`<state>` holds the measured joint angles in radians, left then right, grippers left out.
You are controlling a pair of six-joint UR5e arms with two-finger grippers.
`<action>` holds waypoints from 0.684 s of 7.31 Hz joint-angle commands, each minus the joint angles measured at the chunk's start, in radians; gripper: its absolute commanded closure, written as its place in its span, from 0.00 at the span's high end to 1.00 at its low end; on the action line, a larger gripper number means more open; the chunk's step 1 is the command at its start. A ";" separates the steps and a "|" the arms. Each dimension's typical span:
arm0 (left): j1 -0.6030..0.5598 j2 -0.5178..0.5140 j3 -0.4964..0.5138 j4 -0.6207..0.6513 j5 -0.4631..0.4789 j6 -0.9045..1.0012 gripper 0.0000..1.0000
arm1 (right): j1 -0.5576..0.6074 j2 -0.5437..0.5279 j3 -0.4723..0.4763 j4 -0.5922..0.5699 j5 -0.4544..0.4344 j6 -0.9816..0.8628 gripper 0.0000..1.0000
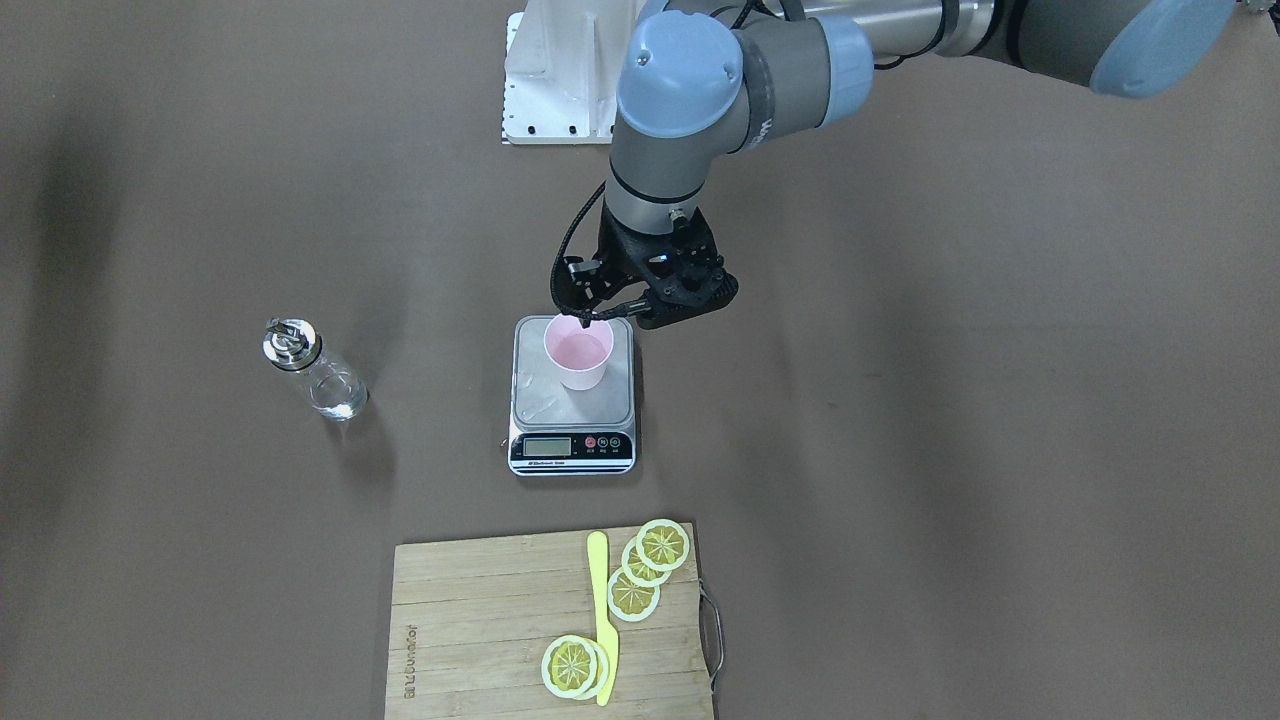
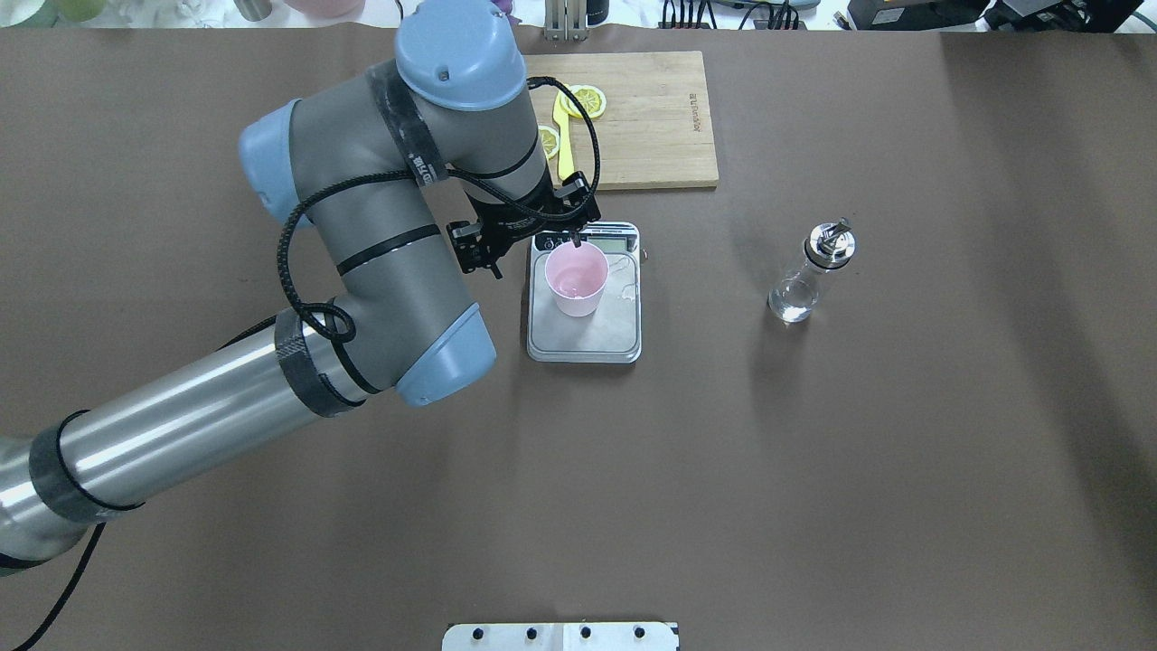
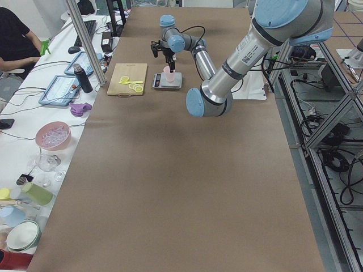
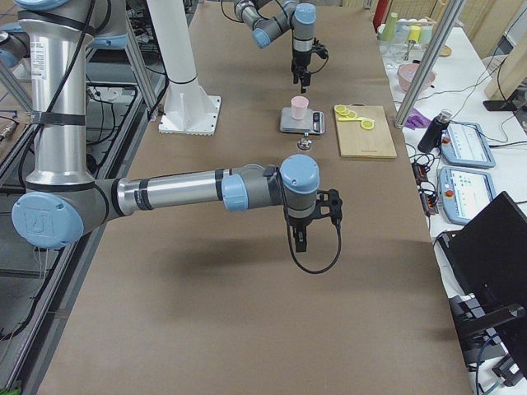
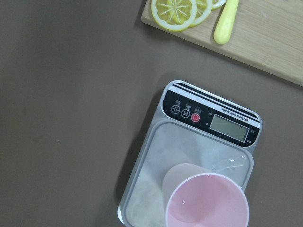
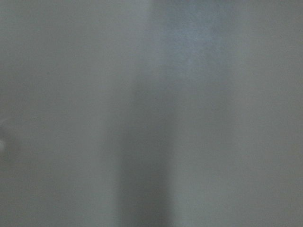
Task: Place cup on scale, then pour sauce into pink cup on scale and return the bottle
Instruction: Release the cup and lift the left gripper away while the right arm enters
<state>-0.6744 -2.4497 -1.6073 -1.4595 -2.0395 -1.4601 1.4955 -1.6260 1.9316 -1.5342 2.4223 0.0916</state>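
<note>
The pale pink cup [image 1: 578, 352] [image 2: 575, 278] stands upright on the steel platform of the scale [image 1: 540, 395] [image 2: 597, 342], toward the side away from the display. My left gripper [image 1: 592, 316] [image 2: 577, 242] hangs just above the cup's rim, wide open and holding nothing. From above, the left wrist view shows the cup [image 5: 206, 201] and the scale [image 5: 156, 156]. The clear glass bottle [image 1: 315, 370] [image 2: 809, 271] with its metal pourer stands alone on the table. My right gripper [image 4: 300, 244] hovers far from it. I cannot tell its state.
A wooden cutting board [image 1: 480, 620] [image 2: 651, 117] with lemon slices [image 1: 640, 570] and a yellow knife [image 1: 603, 620] lies beyond the scale. The white base plate [image 1: 550, 90] sits at the robot's side. A person [image 3: 14, 39] sits at a side table. The right wrist view is a grey blur.
</note>
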 commanded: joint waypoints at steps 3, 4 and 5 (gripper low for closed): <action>-0.086 0.168 -0.169 0.033 -0.001 0.122 0.99 | -0.159 0.040 0.216 0.213 -0.047 0.200 1.00; -0.103 0.220 -0.215 0.033 -0.001 0.148 0.99 | -0.267 0.028 0.221 0.358 -0.157 0.338 1.00; -0.115 0.251 -0.241 0.033 -0.001 0.168 0.99 | -0.378 -0.039 0.221 0.502 -0.283 0.447 1.00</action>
<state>-0.7713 -2.2471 -1.8058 -1.4269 -2.0402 -1.3236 1.2508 -1.6105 2.1491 -1.2053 2.2791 0.3844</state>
